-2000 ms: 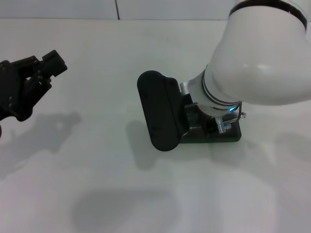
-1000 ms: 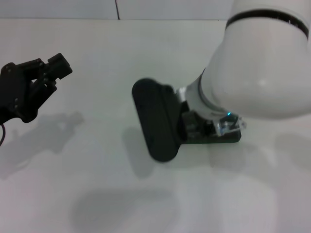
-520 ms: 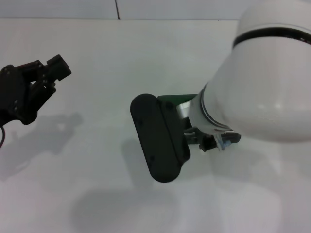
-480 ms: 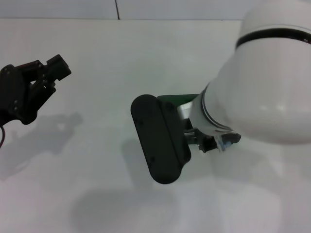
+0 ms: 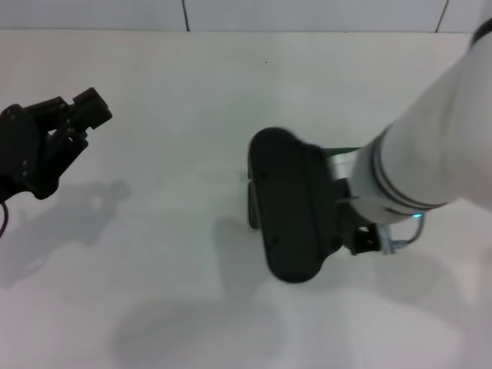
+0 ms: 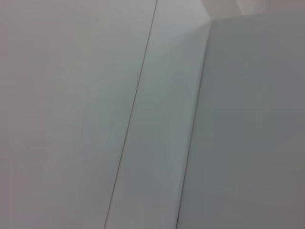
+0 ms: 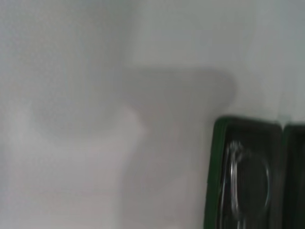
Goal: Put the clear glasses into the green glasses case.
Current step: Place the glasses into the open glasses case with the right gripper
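Note:
In the right wrist view the green glasses case (image 7: 213, 183) lies open, and the clear glasses (image 7: 248, 183) rest inside on its dark lining. In the head view only a thin green edge of the case (image 5: 344, 150) shows, behind my right arm. A black oblong wrist housing (image 5: 292, 204) and the white forearm cover the rest. My right gripper (image 5: 369, 240) shows only as a small dark part under the arm, above the case. My left gripper (image 5: 73, 111) is held out level, nearly shut and empty, at the far left, well away from the case.
The white table (image 5: 177, 92) stretches around the case, with a seam line along its far edge. The arms' shadows fall on the table towards its front. The left wrist view shows only pale flat panels and a seam.
My right arm has swung to the right and lifted off the case, and the black wrist housing moved right with it. The left arm has hardly moved.

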You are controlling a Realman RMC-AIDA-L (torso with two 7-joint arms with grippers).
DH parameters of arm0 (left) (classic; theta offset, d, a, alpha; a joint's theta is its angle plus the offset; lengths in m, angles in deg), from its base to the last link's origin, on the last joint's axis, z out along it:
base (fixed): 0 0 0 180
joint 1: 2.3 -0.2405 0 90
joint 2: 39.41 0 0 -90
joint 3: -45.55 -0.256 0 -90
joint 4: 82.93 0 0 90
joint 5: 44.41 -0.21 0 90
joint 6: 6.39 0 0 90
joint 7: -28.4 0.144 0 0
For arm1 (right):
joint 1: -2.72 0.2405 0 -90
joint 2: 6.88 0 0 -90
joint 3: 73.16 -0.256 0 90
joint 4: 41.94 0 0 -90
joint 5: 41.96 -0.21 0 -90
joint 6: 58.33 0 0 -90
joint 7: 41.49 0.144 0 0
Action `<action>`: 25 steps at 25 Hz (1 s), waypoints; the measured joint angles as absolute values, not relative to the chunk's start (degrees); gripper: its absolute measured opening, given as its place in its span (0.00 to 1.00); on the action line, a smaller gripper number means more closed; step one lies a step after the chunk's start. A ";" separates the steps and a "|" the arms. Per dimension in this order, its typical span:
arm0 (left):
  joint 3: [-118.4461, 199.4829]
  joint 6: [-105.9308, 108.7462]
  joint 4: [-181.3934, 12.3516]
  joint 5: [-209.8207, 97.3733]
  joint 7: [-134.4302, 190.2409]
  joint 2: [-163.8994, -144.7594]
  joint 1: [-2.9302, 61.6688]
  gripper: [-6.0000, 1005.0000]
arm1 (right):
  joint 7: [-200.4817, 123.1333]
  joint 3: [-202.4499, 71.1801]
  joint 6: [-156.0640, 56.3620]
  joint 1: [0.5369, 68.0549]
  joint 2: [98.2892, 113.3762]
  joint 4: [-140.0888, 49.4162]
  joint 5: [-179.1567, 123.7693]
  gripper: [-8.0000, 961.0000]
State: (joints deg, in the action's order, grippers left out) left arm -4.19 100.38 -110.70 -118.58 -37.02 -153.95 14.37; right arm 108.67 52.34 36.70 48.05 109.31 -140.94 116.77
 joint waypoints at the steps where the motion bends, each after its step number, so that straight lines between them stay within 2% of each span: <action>1: -4.18 100.41 -110.70 -118.58 -37.01 -154.02 14.25 0.20 | 109.78 51.60 38.39 47.72 109.30 -141.50 116.81 0.40; 9: -4.19 100.49 -110.00 -118.58 -35.59 -154.56 14.02 0.20 | 113.56 44.72 47.37 46.50 109.30 -141.30 118.77 0.16; 17: -4.20 100.45 -110.00 -118.65 -35.60 -154.52 14.54 0.20 | 112.66 42.85 47.80 46.43 109.31 -135.33 121.01 0.02; 25: -4.20 100.26 -109.99 -118.70 -35.58 -154.58 14.82 0.21 | 109.35 42.72 40.34 46.38 109.31 -129.19 121.40 0.02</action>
State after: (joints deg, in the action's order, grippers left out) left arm -4.20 100.26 -109.99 -118.70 -35.58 -154.58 14.82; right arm 109.35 42.72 40.34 46.38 109.31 -129.19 121.40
